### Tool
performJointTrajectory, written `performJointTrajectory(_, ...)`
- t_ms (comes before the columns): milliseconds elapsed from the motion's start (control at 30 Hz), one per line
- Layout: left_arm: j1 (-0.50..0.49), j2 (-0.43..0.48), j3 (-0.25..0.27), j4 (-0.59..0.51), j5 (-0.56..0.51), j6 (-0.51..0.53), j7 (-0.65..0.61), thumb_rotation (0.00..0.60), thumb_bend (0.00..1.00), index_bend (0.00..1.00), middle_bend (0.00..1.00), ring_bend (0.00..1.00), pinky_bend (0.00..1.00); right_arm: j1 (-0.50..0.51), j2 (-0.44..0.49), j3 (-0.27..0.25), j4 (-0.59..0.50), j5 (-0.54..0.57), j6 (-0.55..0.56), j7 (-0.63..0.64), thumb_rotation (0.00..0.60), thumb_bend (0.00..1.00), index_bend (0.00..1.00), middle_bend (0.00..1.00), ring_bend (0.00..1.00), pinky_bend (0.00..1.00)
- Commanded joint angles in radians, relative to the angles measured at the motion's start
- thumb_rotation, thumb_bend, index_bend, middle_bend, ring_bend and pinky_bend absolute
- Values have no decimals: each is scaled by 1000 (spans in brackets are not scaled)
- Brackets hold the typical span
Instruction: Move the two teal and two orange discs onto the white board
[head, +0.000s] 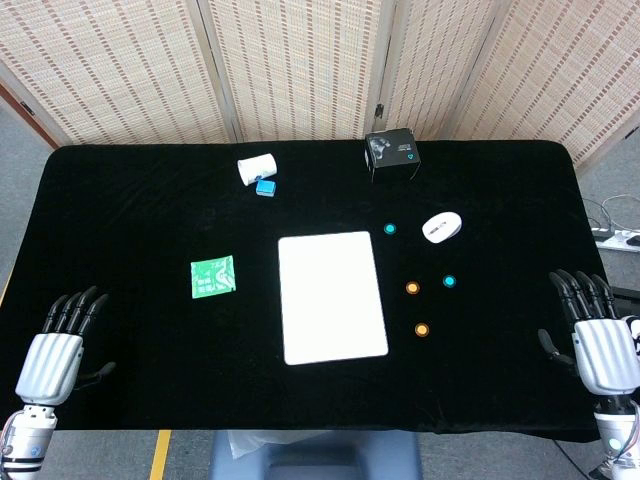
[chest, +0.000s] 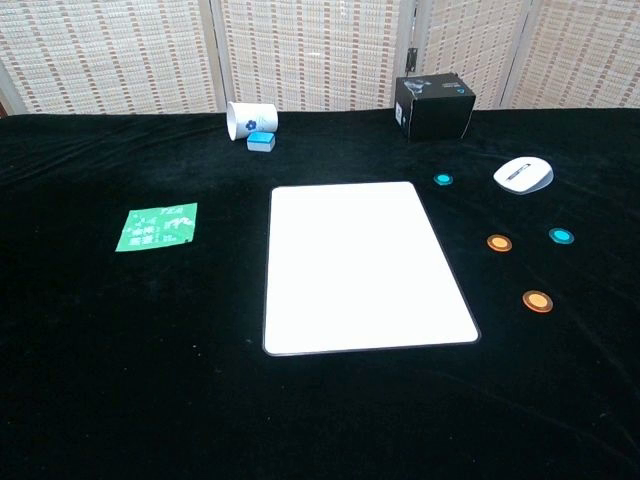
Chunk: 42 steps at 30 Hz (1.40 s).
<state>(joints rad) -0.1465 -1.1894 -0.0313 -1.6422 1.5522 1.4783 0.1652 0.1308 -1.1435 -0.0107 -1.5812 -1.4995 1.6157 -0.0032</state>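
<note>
White board (head: 332, 297) lying flat at centre frame on black tabletop (head: 140, 220), two small round teal discs (head: 390, 229) (head: 449, 281) and two orange discs (head: 412, 288) (head: 421, 329) scattered right of it, left robot hand (head: 58, 345) lower left, right robot hand (head: 596, 335) lower right, both empty, fingers extended.

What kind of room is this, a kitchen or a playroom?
Neither, probably a robot test room: a table draped in black cloth, folding woven screens behind it, and a computer mouse and small black box laid out as props.
</note>
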Motion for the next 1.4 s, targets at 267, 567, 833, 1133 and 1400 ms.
performJointTrajectory(267,-1,-10,-3,12,-3,-1,4,600,153,65,24,42,0,3,-2,-2,4,-18,-73,11,600,404,63,113,42,0)
performJointTrajectory(567,-4,-10,-2,14,-12,-14,3,600,153,66,24,41,0,26,-2,23,-6,-15,-130,0,600,403,63,114,48,0)
performJointTrajectory(833,-6,-7,0,5,-6,-13,11,600,154,66,24,41,0,176,-36,116,-19,80,-349,-91,600,404,141,120,52,0)
performJointTrajectory(1133,6,5,4,-8,-20,-9,15,600,153,66,24,42,0,428,-206,252,126,317,-652,-271,600,404,220,131,50,0)
performJointTrajectory(1400,14,16,3,-17,-31,-5,19,600,153,66,24,42,0,643,-390,317,379,511,-835,-418,600,404,252,134,48,0)
